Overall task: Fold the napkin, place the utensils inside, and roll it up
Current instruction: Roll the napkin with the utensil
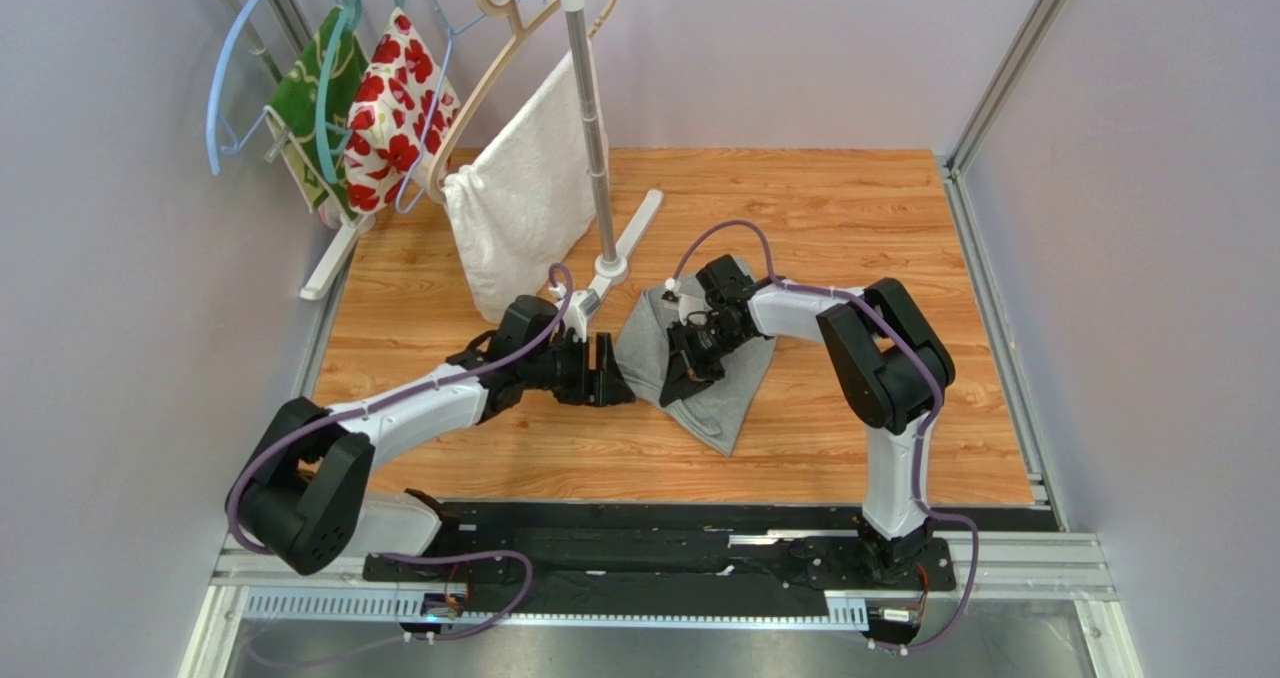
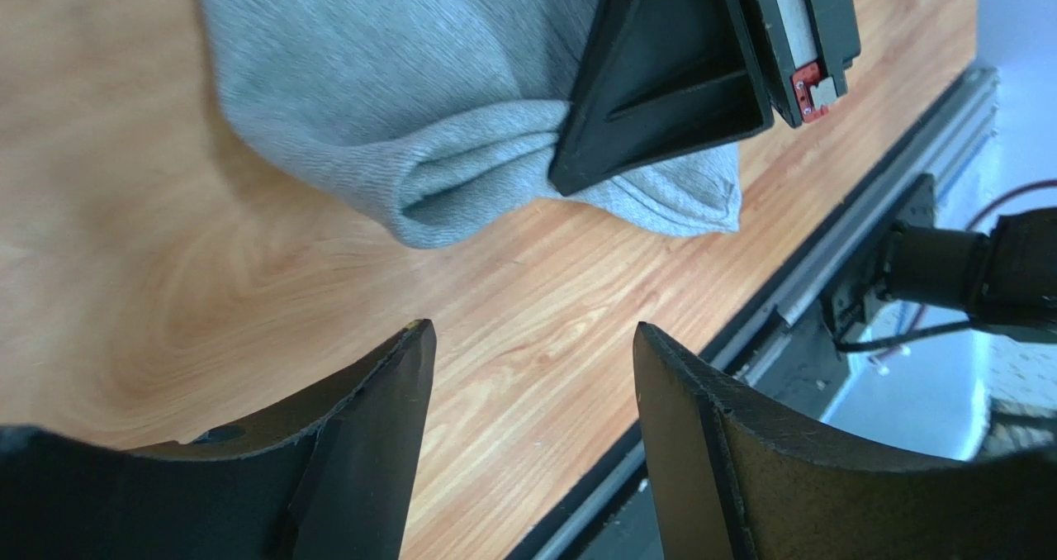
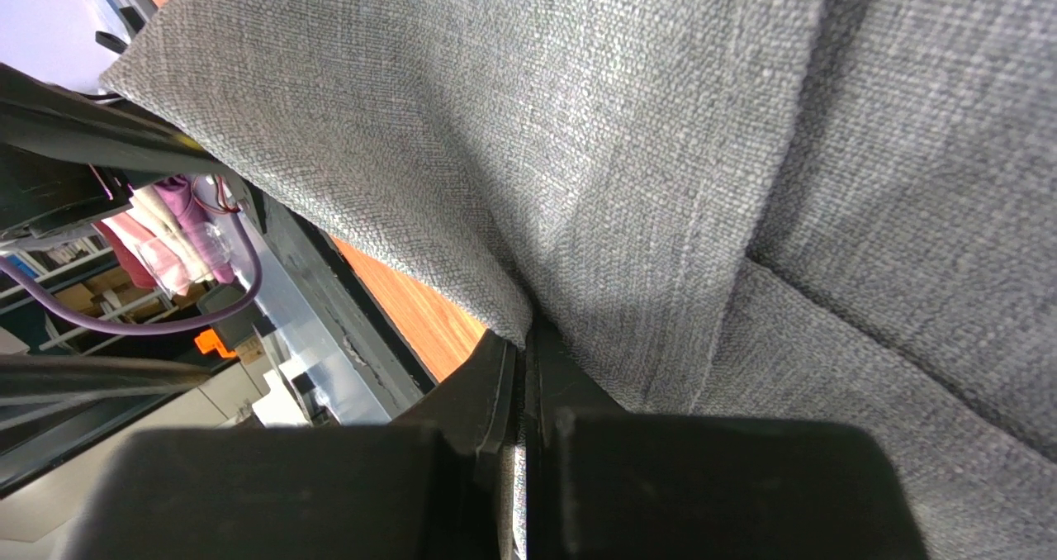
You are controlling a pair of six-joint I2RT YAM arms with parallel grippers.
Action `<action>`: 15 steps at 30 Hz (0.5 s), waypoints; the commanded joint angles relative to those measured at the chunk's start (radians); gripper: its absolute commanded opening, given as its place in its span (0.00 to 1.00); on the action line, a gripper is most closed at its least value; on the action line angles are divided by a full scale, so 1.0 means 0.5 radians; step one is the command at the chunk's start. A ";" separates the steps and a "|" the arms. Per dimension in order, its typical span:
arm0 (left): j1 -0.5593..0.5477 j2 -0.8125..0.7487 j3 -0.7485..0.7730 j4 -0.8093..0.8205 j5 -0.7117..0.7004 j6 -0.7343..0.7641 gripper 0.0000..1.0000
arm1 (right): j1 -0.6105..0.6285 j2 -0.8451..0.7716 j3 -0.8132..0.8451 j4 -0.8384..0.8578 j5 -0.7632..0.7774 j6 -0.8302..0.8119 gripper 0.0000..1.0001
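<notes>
**Right gripper (image 3: 527,337) clamped on the napkin (image 3: 620,151): the fold is in hand**

Closest to its own wrist camera, the right gripper has its two fingers pressed together, with a crease of the grey cloth pinched between them. Just beyond, the napkin fills almost the whole view, one layer lying over another along a straight edge.

Seen from the left wrist, the left gripper (image 2: 534,335) has its fingers apart and holds nothing. It hangs over the bare wooden table (image 2: 186,288), near the rounded, doubled edge of the napkin but apart from it.

From above, both arms reach to the middle of the table and meet at the napkin. It lies there as a narrow, uneven shape, with the left gripper beside its left edge and the right gripper on top of it. I cannot find the dark knife in any view, and I cannot tell if it is hidden.

Far behind stands a clothes rack (image 1: 586,108) with a white towel (image 1: 519,198) and a red-flowered fabric (image 1: 394,108) on hangers.

I judge that the folding step is in hand and not finished, because the cloth is not yet a neat flat shape. The next move calls for the right gripper to let go of its pinched edge where it is. Meanwhile the left gripper should pin the near edge so that the cloth does not slide.
</notes>
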 commanded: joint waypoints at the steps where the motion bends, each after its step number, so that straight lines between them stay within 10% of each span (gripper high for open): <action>1: -0.045 0.110 0.061 0.210 0.192 -0.150 0.69 | -0.016 0.056 0.030 0.009 0.178 -0.004 0.00; 15: -0.045 0.392 0.175 0.591 0.158 -0.249 0.69 | -0.019 0.056 0.027 0.009 0.218 0.008 0.00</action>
